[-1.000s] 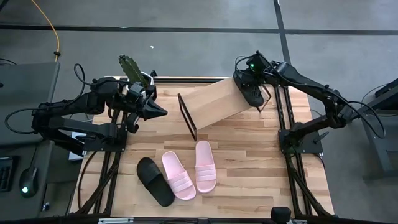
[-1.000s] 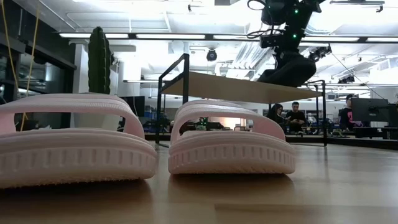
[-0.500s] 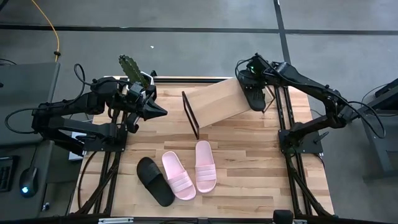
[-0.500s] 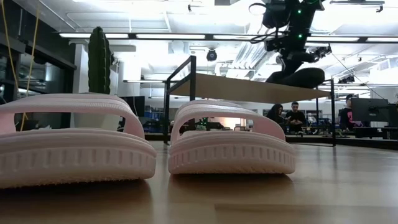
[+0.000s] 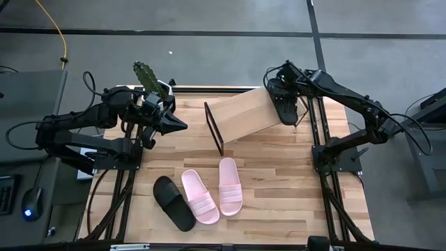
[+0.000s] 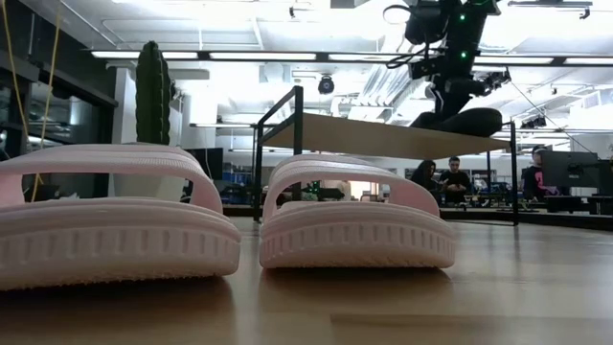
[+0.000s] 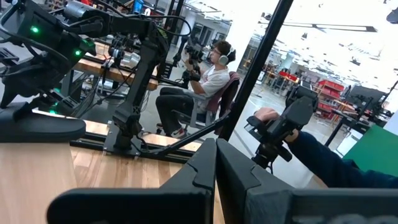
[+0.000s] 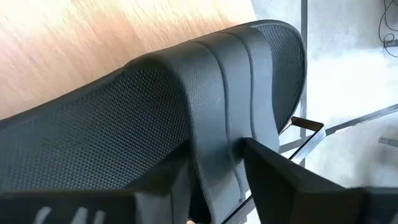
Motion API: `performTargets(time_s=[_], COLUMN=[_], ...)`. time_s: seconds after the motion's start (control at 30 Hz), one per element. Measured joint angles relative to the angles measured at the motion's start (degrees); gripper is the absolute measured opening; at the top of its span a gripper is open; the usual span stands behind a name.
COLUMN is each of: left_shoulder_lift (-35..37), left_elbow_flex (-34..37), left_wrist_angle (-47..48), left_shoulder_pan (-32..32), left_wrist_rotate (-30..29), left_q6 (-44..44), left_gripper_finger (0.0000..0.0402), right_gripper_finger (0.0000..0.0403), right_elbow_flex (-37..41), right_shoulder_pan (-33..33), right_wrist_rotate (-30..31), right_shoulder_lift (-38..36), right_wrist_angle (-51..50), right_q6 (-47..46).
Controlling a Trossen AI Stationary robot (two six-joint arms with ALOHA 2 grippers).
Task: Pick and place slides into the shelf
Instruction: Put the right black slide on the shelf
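A black slide (image 5: pixel 287 108) lies on the right end of the shelf (image 5: pixel 240 115), a pale plank rack that stands askew at the table's back on its black end frames (image 5: pixel 212 129). My right gripper (image 5: pixel 282 96) comes down on it from above, its fingers apart on either side of the strap (image 8: pixel 217 112). Two pink slides (image 5: pixel 201 196) (image 5: pixel 230 185) and a second black slide (image 5: pixel 173 203) lie soles down near the front edge. My left gripper (image 5: pixel 182 125) hovers shut at the back left and holds nothing. My right gripper has one finger (image 8: pixel 155 193) on each side of the black slide's strap (image 8: pixel 217 168), slanting down from above. Whether the fingers touch the strap, I cannot tell. The slide lies level on the shelf's right end (image 6: pixel 469 122), sole down.
A potted cactus (image 5: pixel 146 75) stands at the table's back left corner, behind my left arm. Bare tabletop (image 5: pixel 293 181) lies right of the slides. In the room beyond the table, people sit at desks (image 6: pixel 450 177).
The black slide has tipped from a slant to level and settled on the shelf's right end. The shelf itself has slid a little toward the table's right edge. My right gripper has tipped further down over the slide.
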State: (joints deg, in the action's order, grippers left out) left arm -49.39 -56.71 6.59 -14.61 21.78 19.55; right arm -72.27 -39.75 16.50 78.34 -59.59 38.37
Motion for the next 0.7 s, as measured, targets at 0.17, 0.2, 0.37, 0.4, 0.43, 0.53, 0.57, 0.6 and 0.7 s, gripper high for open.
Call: performTargets(time_s=[0.17, 0.2, 0.37, 0.4, 0.43, 0.53, 0.57, 0.6, 0.7], left_shoulder_lift=[0.0, 0.0, 0.0, 0.0, 0.0, 0.0, 0.0, 0.0, 0.0], left_elbow_flex=[0.0, 0.0, 0.0, 0.0, 0.0, 0.0, 0.01, 0.01, 0.02], left_wrist_angle=[0.07, 0.06, 0.04, 0.04, 0.04, 0.04, 0.04, 0.04, 0.02], left_shoulder_pan=[0.0, 0.0, 0.0, 0.0, 0.0, 0.0, 0.0, 0.0, 0.0], left_wrist_rotate=[0.02, 0.02, 0.0, 0.0, 0.0, -0.04, -0.17, -0.33, -0.39], left_q6=[0.0, 0.0, -0.01, -0.1, -0.28, -1.11, -1.17, -1.19, -1.25], left_gripper_finger=[0.0001, 0.0001, 0.0001, 0.0001, 0.0001, 0.0001, 0.0001, 0.0001, 0.0001], right_gripper_finger=[0.0146, 0.0146, 0.0146, 0.0146, 0.0146, 0.0147, 0.0147, 0.0147, 0.0147], right_elbow_flex=[0.1, 0.12, 0.13, 0.13, 0.13, 0.13, 0.13, 0.13, 0.13], right_shoulder_pan=[0.06, 0.07, 0.07, 0.09, 0.09, 0.12, 0.29, 0.59, 2.19], right_wrist_rotate=[-0.18, -0.2, -2.95, -3.59, -4.14, -7.78, -9.22, -10.45, -12.42], right_shoulder_lift=[-1.85, -2.43, -5.64, -6.21, -6.79, -8.12, -8.4, -8.62, -8.69], right_wrist_angle=[-0.51, -0.73, -1.05, -1.05, -1.09, -1.01, -0.97, -0.86, -0.75], right_q6=[-0.1, -0.28, -2.27, -2.63, -3.04, -4.33, -4.96, -5.36, -6.73])
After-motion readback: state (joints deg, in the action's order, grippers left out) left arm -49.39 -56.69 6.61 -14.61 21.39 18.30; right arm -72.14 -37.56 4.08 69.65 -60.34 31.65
